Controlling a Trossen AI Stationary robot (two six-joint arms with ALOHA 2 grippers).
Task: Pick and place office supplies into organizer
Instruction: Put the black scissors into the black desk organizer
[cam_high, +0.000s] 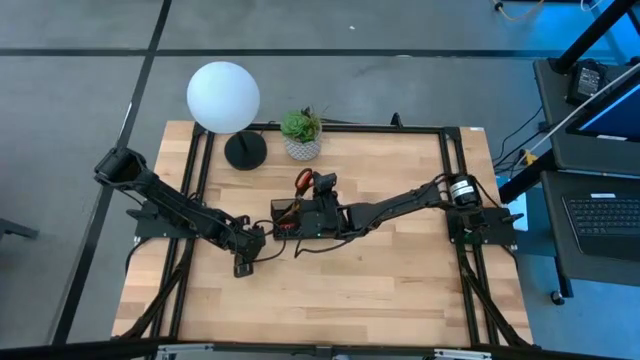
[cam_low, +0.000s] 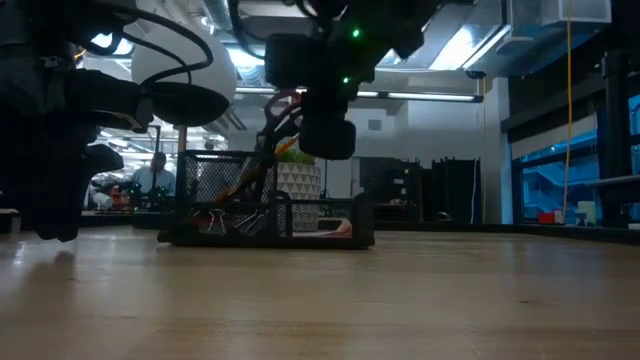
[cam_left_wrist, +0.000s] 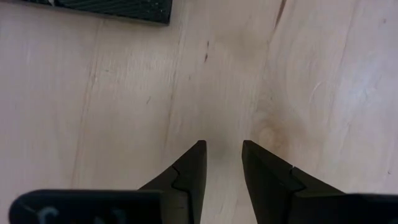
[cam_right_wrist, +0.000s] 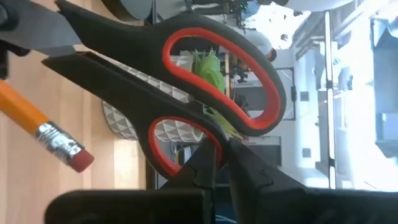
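Observation:
The red-handled scissors are held at the handle by my right gripper, above the black mesh organizer at the table's middle. Their grey blades point toward the organizer's taller section, beside an orange pencil with a pink eraser. Small items lie in the low compartments. My left gripper hangs open over bare wood just near-left of the organizer, nothing between its fingers. My right gripper pinches the black rim of the scissors' smaller finger loop between its two fingers, where that loop meets the larger one. The fingers come nearly level from the table's right. The handles stand above the organizer; the blade tips are out of sight.
A white globe lamp with a round black base and a potted green plant stand at the far edge behind the organizer. Black frame rails run along the table's sides. Bare wood lies toward the near edge.

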